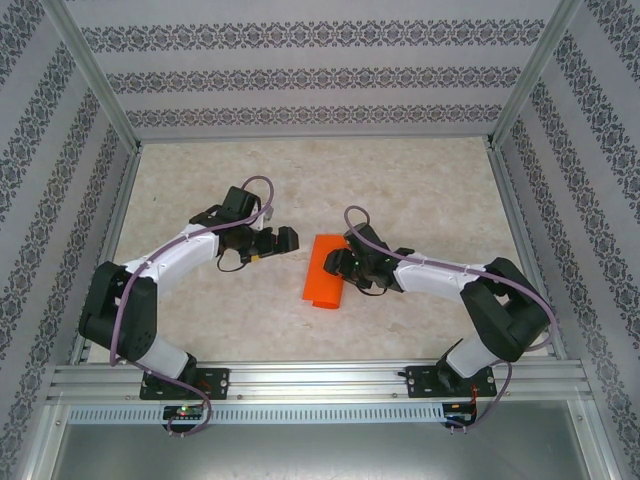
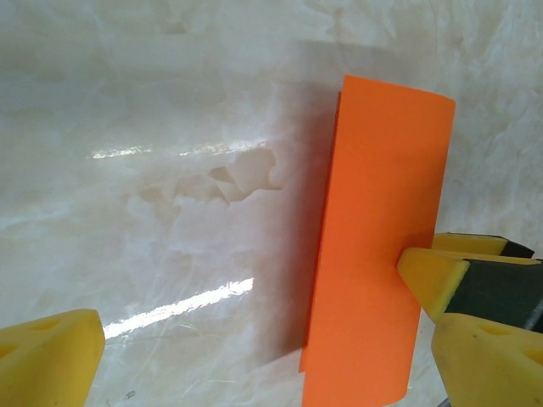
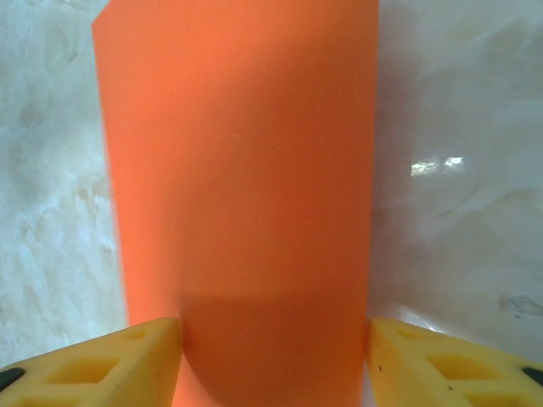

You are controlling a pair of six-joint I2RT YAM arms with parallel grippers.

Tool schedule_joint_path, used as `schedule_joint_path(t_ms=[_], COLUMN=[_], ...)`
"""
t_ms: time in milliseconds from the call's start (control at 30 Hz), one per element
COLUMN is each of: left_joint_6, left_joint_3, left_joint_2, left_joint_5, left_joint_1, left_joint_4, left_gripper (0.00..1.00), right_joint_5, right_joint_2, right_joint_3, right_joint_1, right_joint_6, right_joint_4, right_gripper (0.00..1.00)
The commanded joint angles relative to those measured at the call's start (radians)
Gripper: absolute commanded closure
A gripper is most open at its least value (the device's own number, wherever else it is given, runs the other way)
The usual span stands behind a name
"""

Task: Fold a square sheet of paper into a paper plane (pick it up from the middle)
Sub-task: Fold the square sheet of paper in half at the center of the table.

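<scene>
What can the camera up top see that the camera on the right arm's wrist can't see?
Top view: the whole left arm and right arm, the left tool open beside the orange paper, and the patterned walls around the table.
Right wrist view: a close-up of the right tool, with its two yellow fingertips spread apart, one on each side of the paper.
Both: the orange paper lying as a long rectangle on the pale marbled table, with the right tool at it.
</scene>
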Motion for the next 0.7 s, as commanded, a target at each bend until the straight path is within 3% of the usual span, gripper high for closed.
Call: schedule_joint_path(t_ms=[0,200,300,667], left_joint_6=[0.025,0.028,0.019,0.024], left_joint_3=[0.039,0.039,0.033,0.017], left_joint_2=[0.000,0.012,0.014,-0.012], left_joint_5=[0.031,0.051,0.047,0.018], left_joint_1=[-0.019,-0.033,-0.038,-0.037], left_joint_4=[0.010,0.016,0.025,0.014], left_gripper=[0.01,0.05,0.05,0.06], right_joint_5=[0.015,0.042,-0.004,0.008], right_joint_2=[-0.057,-0.072,-0.048,0.016], right_joint_3=[-0.019,-0.006,-0.015,0.015], right_joint_1=[-0.032,-0.053,-0.055,-0.043], right_joint_6=[-0.049,-0.083,-0.086,-0.087], right_joint_4=[-0.048,-0.163,-0.120,-0.136], right_gripper=[0.39,0.34,0.33,0.33])
